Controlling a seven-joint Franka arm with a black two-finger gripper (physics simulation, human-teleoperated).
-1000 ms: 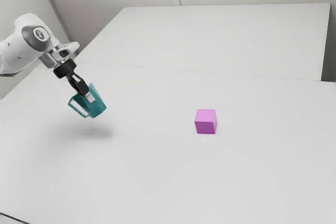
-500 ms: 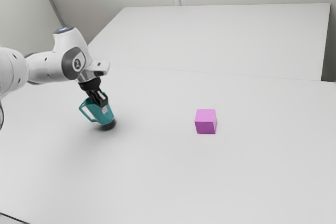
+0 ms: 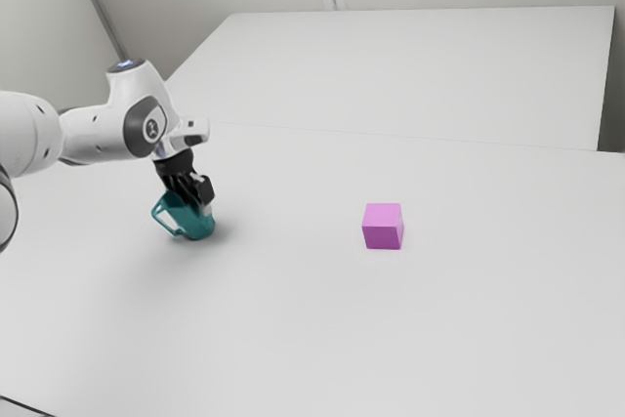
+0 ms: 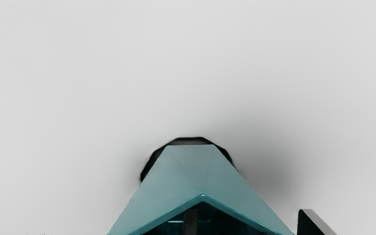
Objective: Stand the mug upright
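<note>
On smooth white table point(image 3: 293, 329), glossy teal mug point(image 3: 192, 223) base-down but leaning, seemingly nearly righted, only straightening left, with black two-finger gripper point(image 3: 196, 204) open.

The arm point(image 3: 93, 134) enters from the exterior view's left and bends downward at the wrist point(image 3: 148, 126). The gripper point(image 3: 197, 206) points obliquely down, tilted toward the exterior view's right, its fingers point(image 4: 317, 225) parted.
</note>
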